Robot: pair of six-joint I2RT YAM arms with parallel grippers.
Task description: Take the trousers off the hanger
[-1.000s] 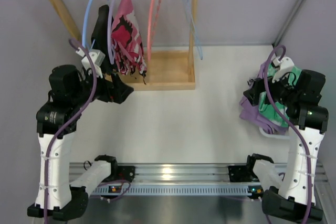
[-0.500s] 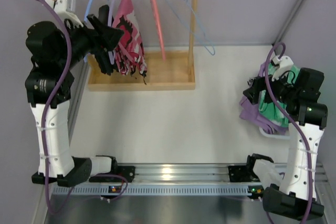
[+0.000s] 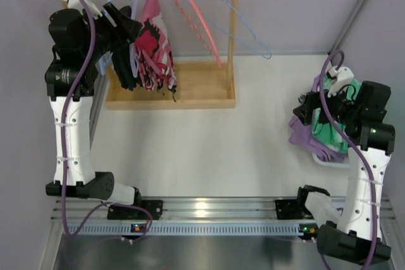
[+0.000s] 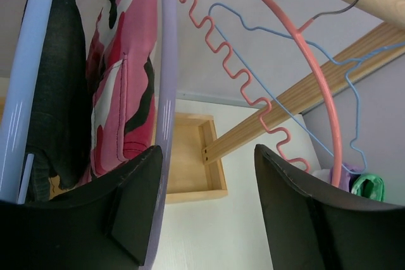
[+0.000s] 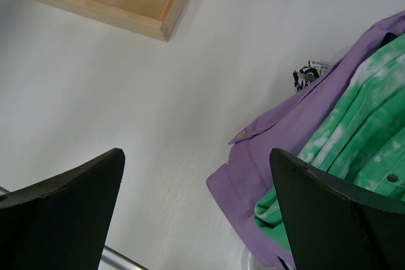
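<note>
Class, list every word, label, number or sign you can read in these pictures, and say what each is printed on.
Nothing can be read with certainty.
White tag at the edge of the purple garment: black print, too small and blurred to read.
No other writing shows in any view.

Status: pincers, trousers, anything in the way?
Left pincer open at the hanger. Right pincer open, above the table. Trousers still on hanger. Black garment and salmon-pink hanger crowd either side.

Two light-blue hangers (image 4: 28, 80) (image 3: 253, 43), one lilac hanger (image 4: 166, 93), one salmon-pink hanger (image 4: 326, 86) — four in all.
</note>
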